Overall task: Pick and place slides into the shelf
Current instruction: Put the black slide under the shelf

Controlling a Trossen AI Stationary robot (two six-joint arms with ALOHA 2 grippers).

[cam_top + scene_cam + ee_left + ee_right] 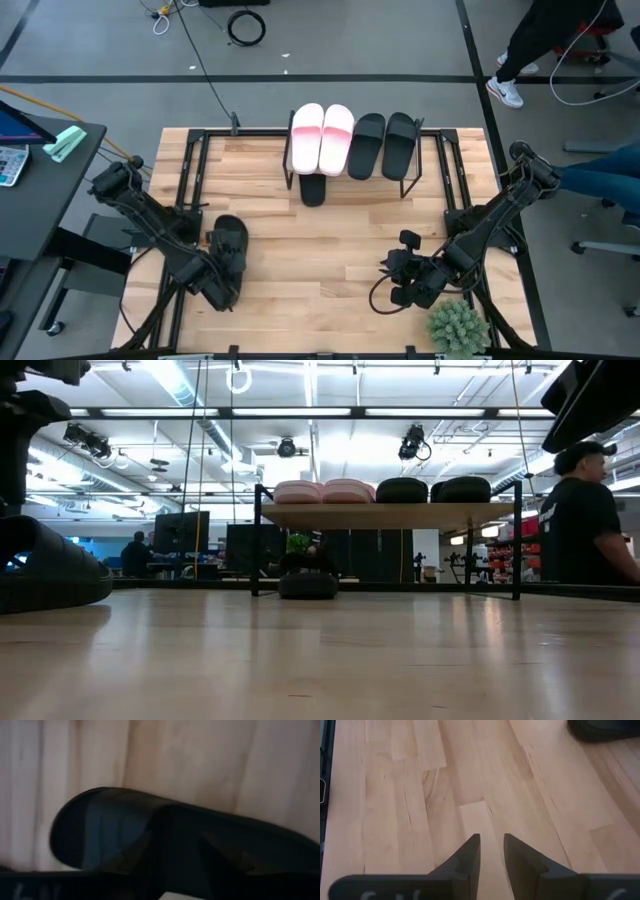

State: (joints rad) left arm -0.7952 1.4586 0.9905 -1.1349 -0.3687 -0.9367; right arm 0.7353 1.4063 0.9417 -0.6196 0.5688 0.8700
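Observation:
The shelf (288, 170) (390, 515) stands at the table's far middle. Two pink slides (322, 137) (325, 491) and two black slides (383, 145) (435, 489) lie side by side on its top board. A third black slide (312, 188) (307, 585) (605, 730) sits under that board, its end poking out toward the near side. Another black slide (229, 245) (45, 570) (150, 835) is at the table's left. My left gripper (222, 285) is over this slide's middle, and the slide fills its wrist view. My right gripper (395, 275) (492, 837) hovers partly open over bare wood at the near right.
A small green plant (458, 325) stands at the near right corner, beside a loop of black cable (385, 295). Black frame rails (185, 200) run along the table's left and right sides. A person (585, 520) stands beyond the table on the right. Bare wood lies between the two arms.

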